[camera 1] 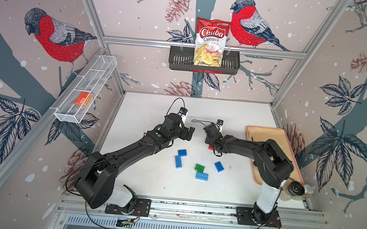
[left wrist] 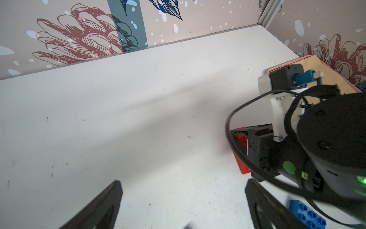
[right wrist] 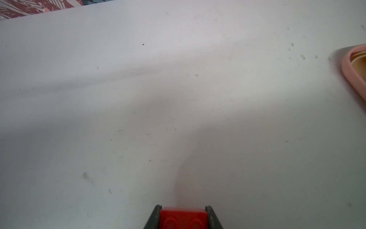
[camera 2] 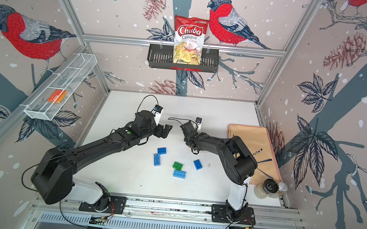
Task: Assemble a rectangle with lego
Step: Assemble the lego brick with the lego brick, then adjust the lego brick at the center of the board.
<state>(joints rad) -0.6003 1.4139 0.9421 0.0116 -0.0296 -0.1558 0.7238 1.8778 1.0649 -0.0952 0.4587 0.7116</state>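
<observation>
On the white table (camera 1: 148,185), the left gripper (left wrist: 183,182) hangs with its jaws spread wide and empty, beyond the green brick (camera 1: 200,167) and to its left. The right gripper (right wrist: 183,216) is clamped on a red brick (right wrist: 183,220), beyond the green brick and slightly to its right. A light blue brick (camera 1: 202,176) touches the green brick's near side. A dark blue brick (camera 1: 218,166) lies just to the right of the green brick. A long blue brick (camera 1: 178,161) and a short blue brick (camera 1: 182,152), touching each other, lie to its left.
</observation>
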